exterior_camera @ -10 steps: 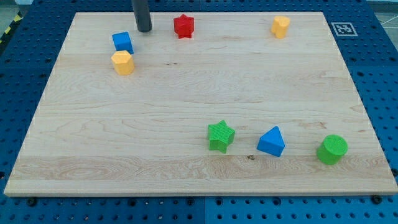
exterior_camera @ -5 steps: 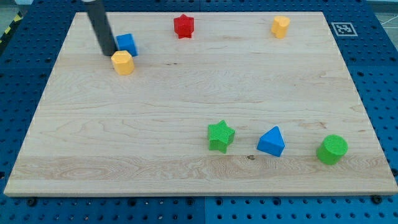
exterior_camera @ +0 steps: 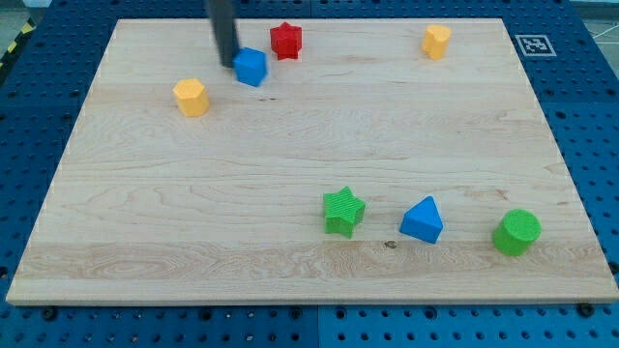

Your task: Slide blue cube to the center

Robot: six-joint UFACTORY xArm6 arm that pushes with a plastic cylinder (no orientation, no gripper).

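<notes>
A: Where is my tip (exterior_camera: pixel 228 64) right now?

B: It stands in the upper left part of the pale wooden table (exterior_camera: pixel 290 280), pressed against the left side of the small blue plastic cube (exterior_camera: pixel 250 67). The dark rod rises from there out of the view's top.

A: And the blue cube itself?

B: It sits near the view's top, left of the middle, just beside the red star-shaped block (exterior_camera: pixel 285 40), which lies up and to its right. The two look close but apart. The cube is well short of the table's centre.

A: What about a hand, open or clenched?

B: The arm carries no hand, only the rod, so there is nothing to tell.

A: What else lies on the table?

B: A yellow hexagonal block (exterior_camera: pixel 191 97) sits down and to the left of the cube, apart from it. A second yellow block (exterior_camera: pixel 436 41), heart-shaped, rests near the top right. Along the bottom right run a green star block (exterior_camera: pixel 343 211), a blue wedge-like block (exterior_camera: pixel 423 220) and a green cylinder (exterior_camera: pixel 516 232). A black-and-white marker tag (exterior_camera: pixel 532 44) sits off the top right corner.
</notes>
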